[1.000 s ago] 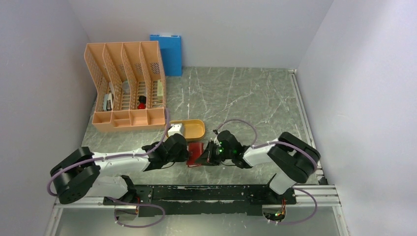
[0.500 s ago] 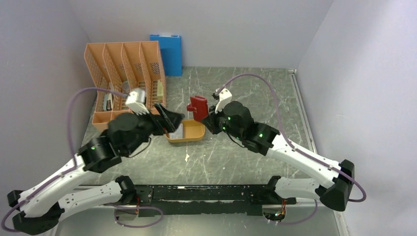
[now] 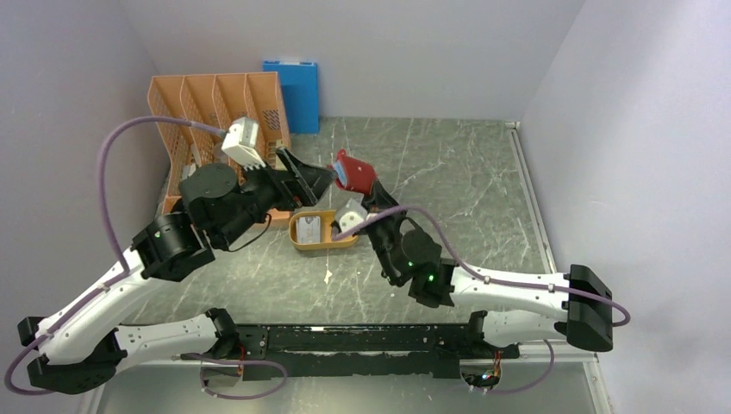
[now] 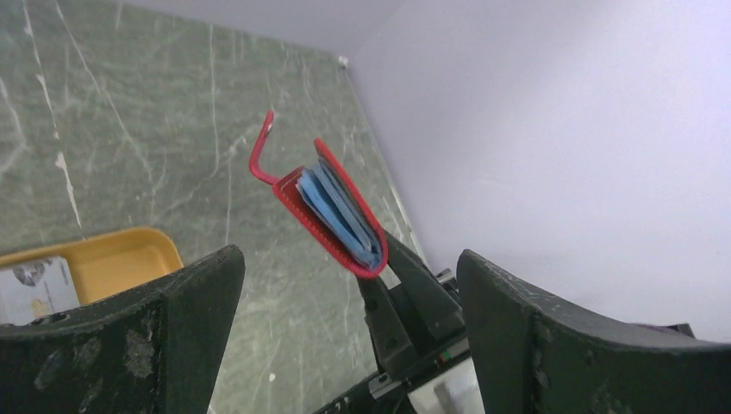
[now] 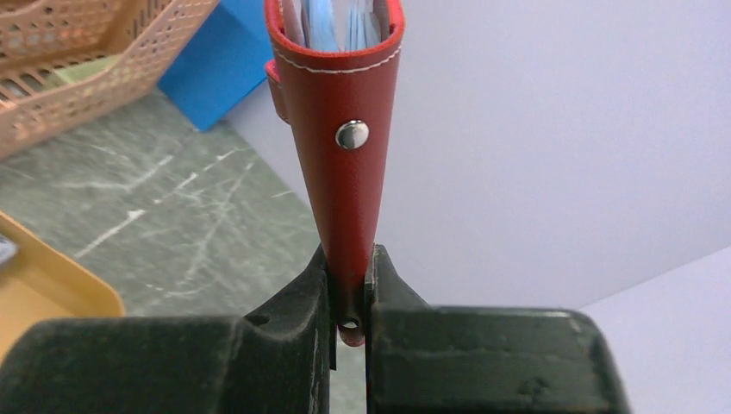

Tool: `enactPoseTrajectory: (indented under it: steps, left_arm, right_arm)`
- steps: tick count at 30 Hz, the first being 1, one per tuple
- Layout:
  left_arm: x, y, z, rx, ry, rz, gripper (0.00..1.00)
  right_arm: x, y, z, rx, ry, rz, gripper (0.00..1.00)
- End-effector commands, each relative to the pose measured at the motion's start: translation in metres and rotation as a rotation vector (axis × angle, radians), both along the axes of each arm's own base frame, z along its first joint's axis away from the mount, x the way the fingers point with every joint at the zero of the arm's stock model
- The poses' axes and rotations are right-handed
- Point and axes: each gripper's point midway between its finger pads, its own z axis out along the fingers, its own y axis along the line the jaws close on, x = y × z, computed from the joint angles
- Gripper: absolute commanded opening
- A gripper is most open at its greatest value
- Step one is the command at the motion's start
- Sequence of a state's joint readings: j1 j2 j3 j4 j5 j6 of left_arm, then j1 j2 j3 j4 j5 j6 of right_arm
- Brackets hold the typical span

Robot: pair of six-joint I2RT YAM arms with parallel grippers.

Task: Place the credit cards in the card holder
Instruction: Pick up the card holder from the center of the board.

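The dark red card holder (image 3: 355, 173) hangs in the air above the table, its lower edge pinched in my shut right gripper (image 3: 369, 195). The right wrist view shows the holder (image 5: 345, 129) upright between the closed fingers, my right gripper (image 5: 349, 289) clamped on its bottom. My left gripper (image 3: 321, 181) stands wide open just left of the holder, touching nothing. In the left wrist view the holder (image 4: 332, 211) gapes slightly, showing pale blue pockets, ahead of my left gripper (image 4: 349, 260). One credit card (image 3: 312, 228) lies in the orange tray (image 3: 345, 237). It also appears as a pale credit card (image 4: 34, 285).
An orange mesh file rack (image 3: 220, 151) stands at the back left, with a blue folder (image 3: 293, 93) leaning on the rear wall. The orange tray (image 4: 129, 254) sits below both grippers. White walls close in on the left and right.
Both arms rose from the table's near edge. The right gripper carried the card holder up and tilted it. The left gripper went from shut to wide open.
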State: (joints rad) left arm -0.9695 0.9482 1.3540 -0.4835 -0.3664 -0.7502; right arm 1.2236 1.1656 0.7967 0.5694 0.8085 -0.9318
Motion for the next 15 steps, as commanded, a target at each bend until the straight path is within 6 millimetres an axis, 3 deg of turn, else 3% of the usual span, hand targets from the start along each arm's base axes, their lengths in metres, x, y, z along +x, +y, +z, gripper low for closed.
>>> enactPoseTrajectory:
  steps: [1, 7, 15]
  left_arm:
    - [-0.009, -0.020, -0.005, -0.057, 0.038, -0.094, 0.97]
    - [-0.012, -0.035, -0.009, -0.051, 0.085, -0.151, 0.97]
    - [-0.017, -0.037, -0.035, -0.023, 0.193, -0.155, 0.97]
  right_arm:
    - [-0.022, -0.032, 0.051, -0.028, -0.270, -0.100, 0.00]
    - [-0.036, -0.030, 0.051, -0.098, -0.360, -0.071, 0.00]
    - [-0.046, -0.034, 0.058, -0.119, -0.431, -0.061, 0.00]
